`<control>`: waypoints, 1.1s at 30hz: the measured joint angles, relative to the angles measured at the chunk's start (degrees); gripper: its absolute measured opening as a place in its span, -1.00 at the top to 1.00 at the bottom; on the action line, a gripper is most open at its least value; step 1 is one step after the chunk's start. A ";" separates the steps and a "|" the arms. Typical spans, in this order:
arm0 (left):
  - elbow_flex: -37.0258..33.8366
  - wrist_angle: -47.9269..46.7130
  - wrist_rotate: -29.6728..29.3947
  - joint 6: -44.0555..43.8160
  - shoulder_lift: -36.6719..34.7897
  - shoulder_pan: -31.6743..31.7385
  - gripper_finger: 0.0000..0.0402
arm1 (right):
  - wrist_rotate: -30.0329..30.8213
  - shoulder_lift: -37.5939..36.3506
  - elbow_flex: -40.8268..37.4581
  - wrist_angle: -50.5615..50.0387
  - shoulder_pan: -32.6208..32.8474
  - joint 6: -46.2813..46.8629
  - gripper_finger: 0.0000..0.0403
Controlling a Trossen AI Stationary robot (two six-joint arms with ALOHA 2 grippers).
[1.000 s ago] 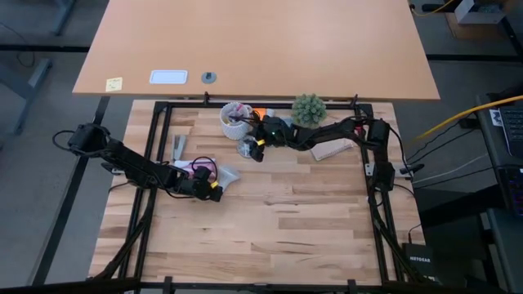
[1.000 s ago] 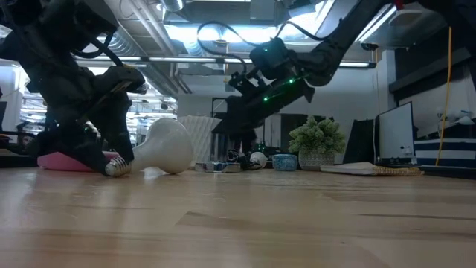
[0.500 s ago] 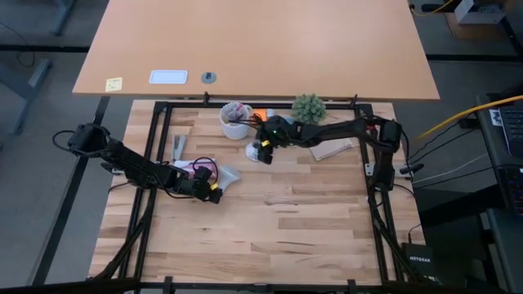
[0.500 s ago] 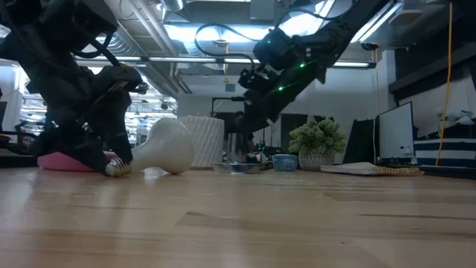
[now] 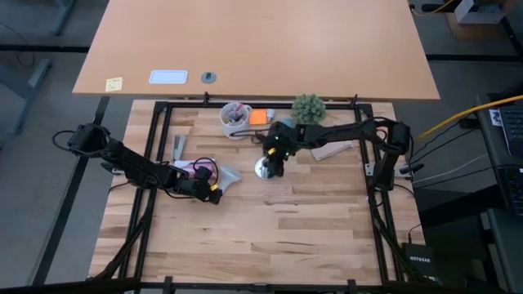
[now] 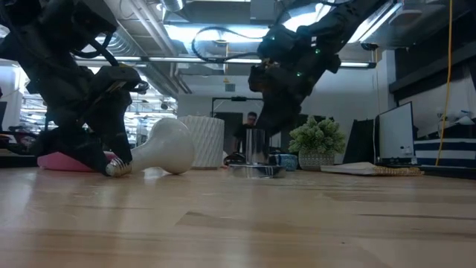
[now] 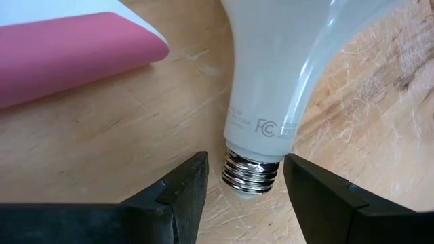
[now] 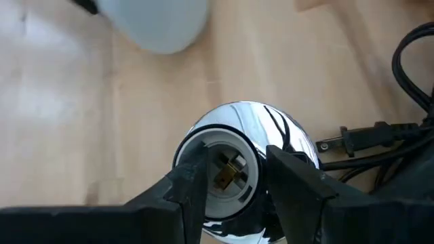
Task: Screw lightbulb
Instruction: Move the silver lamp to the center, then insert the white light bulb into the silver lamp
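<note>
The lightbulb point(image 7: 285, 74) carries a printed "FC" mark on its white neck, just above the threaded metal base; the smaller lettering around it is too fine to read. It lies on its side on the wooden table point(image 5: 270, 229). The left gripper point(image 7: 245, 177) sits at the bulb's base with its 2 fingers spread, one on each side of the threads, gripping nothing. To the bulb's right, the right gripper point(image 8: 227, 177) is clenched on the socket point(image 8: 230, 163), a shiny round fitting with its white opening visible.
</note>
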 joint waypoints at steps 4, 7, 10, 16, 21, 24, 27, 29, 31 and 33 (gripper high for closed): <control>0.00 0.00 0.00 0.00 0.00 0.00 0.07 | 0.07 0.04 -0.04 0.69 3.59 0.01 0.26; 0.00 0.03 -0.02 -0.32 0.00 -0.07 0.07 | 1.80 0.09 -0.14 2.89 5.63 -0.22 0.26; 0.00 0.04 -0.02 -0.48 0.00 -0.07 0.07 | 5.02 -0.16 -0.24 5.20 6.49 -0.42 0.26; 0.00 0.07 -0.04 -0.44 0.00 -0.07 0.07 | 12.25 -4.16 -0.24 4.97 6.34 -0.89 0.26; 0.00 0.04 -0.05 -0.41 0.00 -0.07 0.07 | 13.28 -8.52 -0.20 5.26 6.98 -3.30 0.26; 0.00 0.04 -0.07 -0.06 0.00 -0.07 0.07 | 12.73 -9.70 -0.11 5.62 8.01 -2.94 0.26; 0.00 0.07 -0.07 -0.50 0.00 -0.07 0.07 | 11.84 -9.66 -0.11 5.70 9.93 -0.53 0.26; 0.00 0.27 -0.15 -2.34 0.00 -0.04 0.07 | 11.77 -9.64 -0.10 6.57 11.73 -0.43 0.26; 0.00 1.12 -0.43 -2.52 0.00 -0.04 0.07 | 11.57 -9.62 -0.09 6.99 13.69 -0.43 0.26; 0.00 3.24 -2.39 -1.56 0.00 -0.10 0.07 | 11.56 -9.55 -0.09 7.89 15.66 -0.42 0.26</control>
